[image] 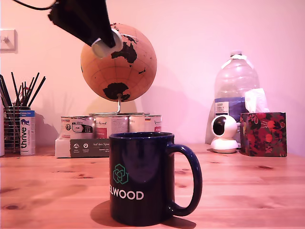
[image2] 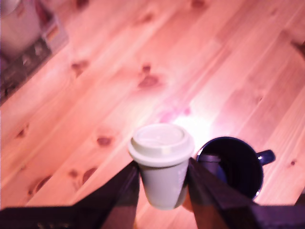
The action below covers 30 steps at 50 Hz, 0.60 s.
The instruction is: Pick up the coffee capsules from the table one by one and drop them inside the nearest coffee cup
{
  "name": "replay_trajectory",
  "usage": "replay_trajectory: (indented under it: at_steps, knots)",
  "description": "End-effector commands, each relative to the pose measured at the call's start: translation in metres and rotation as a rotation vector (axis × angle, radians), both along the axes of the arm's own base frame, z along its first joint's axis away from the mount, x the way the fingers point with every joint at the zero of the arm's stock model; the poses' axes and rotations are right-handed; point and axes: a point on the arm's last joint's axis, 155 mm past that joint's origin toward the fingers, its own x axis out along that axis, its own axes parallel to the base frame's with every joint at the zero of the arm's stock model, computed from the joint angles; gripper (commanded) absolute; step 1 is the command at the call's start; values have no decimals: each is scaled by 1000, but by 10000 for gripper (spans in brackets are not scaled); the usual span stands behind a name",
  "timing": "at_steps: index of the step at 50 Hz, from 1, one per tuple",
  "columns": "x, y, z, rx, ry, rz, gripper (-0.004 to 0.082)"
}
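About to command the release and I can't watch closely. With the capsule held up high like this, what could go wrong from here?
1. In the wrist view the capsule sits beside the coffee cup, not over its opening, so releasing now would likely miss.
2. The gripper is well above the rim in the exterior view; a drop from there could bounce off onto the table.
3. A capsule may already lie inside the cup, inviting a bounce.
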Motion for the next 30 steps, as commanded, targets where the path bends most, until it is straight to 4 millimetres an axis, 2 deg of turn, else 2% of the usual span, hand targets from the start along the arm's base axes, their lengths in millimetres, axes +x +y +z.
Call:
replay_trajectory:
  at_steps: [1,22,30]
  knots:
    - [-11,4,-19,6,20,-12,231]
    - [-46,21,-47,-109,-65,-2,231]
    - [-60,20,-53,-158,-65,-18,231]
